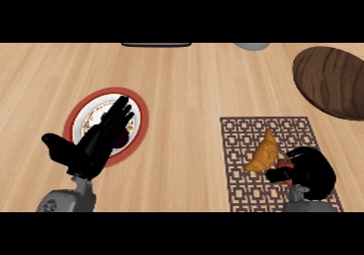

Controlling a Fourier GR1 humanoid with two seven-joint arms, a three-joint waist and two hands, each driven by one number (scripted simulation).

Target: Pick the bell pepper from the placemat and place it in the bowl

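A: Worktop (184,89) of pale wood, seen from above. Where's the bell pepper?

B: On the patterned placemat (243,149) at about four o'clock. Only a bit of red, the bell pepper (284,163), shows under the right hand (308,170), whose fingers curl round it. How much of it they cover is hard to tell.

A: And the orange thing beside it?

B: A croissant (263,153), lying on the placemat just at nine o'clock of that hand, touching or nearly so.

A: The other hand?

B: The left hand (96,139) is at eight o'clock, fingers straight and open, lying over a red-rimmed plate (140,107).

A: The bowl?

B: A dark wooden bowl (335,82) sits at two o'clock, well apart from the placemat's held pepper
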